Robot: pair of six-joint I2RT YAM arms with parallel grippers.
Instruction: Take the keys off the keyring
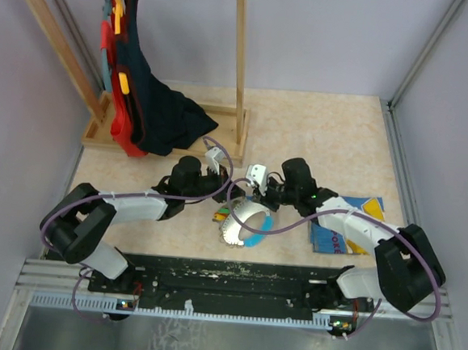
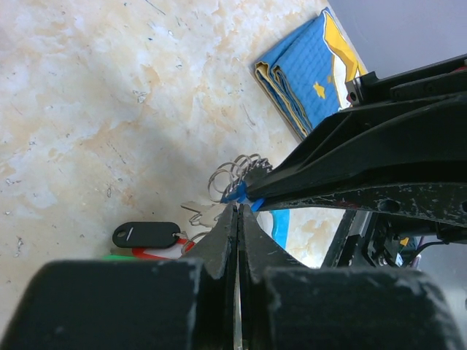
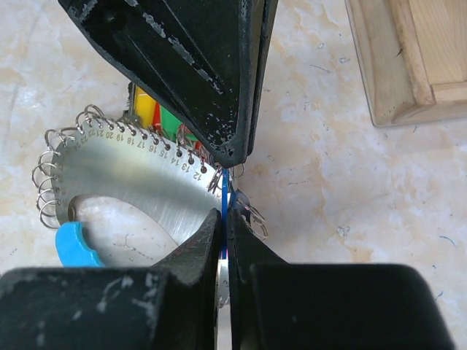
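When viewing from above, find both arms meeting over the keyring (image 1: 242, 223), lying on the desk (image 1: 334, 134) just left of a blue folded cloth. Note the right end effector (image 3: 222, 215) pinched fully shut on a thin blue key (image 3: 223, 191), seen edge-on between the fingers. See the left end effector (image 2: 237, 211) closed just as tight, set tip-to-tip against the right one; impossible to tell any hold there. Find the other keys (image 3: 164, 117), green, yellow and red, bunched at the keyring's ringed edge under the left arm's fingers, near a black tag (image 2: 144, 234).
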